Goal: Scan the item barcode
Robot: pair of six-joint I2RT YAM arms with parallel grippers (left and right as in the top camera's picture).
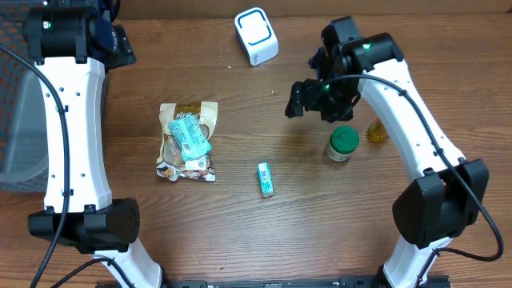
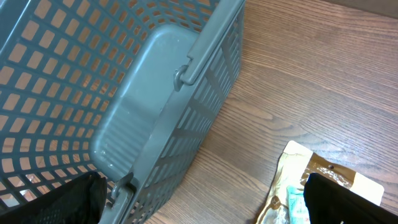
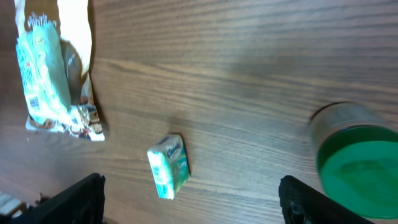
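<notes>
The white scanner with a blue ring stands at the back middle of the table. A small teal tissue pack lies mid-table. A snack bag with a teal packet on top lies to its left. My right gripper hangs open above the wood between the tissue pack and a green-lidded jar, holding nothing. At the back left my left gripper is open and empty, straddling the basket's wall. No barcode is legible.
A grey mesh basket stands at the table's left edge. A yellow bottle stands just right of the jar, under the right arm.
</notes>
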